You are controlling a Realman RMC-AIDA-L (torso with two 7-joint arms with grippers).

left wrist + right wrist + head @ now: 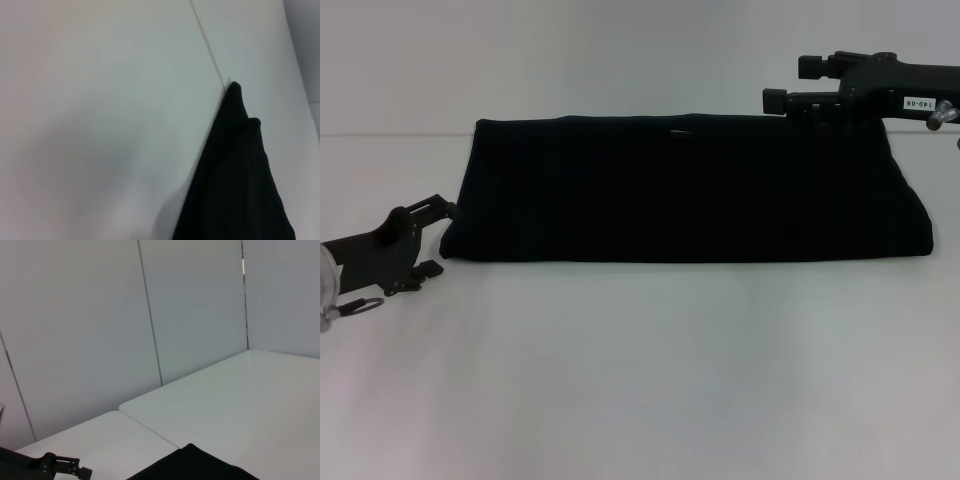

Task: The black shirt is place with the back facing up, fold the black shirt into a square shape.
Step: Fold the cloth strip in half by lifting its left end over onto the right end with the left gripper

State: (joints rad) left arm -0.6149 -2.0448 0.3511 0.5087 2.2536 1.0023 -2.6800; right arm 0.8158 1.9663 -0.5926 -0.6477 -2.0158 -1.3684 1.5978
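Shirt point(685, 190), black, lies as a wide folded band mid-bench point(640, 380) in the head view. Left tool point(432, 238) gapes empty at its 8 o'clock corner; right tool point(782, 95) hovers at 1 o'clock, grip unclear. Left wrist view shows the shirt's far-left corner point(240, 175): pinch both layers together. Right wrist view shows a shirt edge point(195, 465).

A white worktop point(650, 370) is filling most of the head view, and a seam point(207, 47) is running across it between two slabs. Beyond the worktop's far edge, pale wall panels point(90, 325) are standing upright, with thin dark joints point(150, 315) running down between them.
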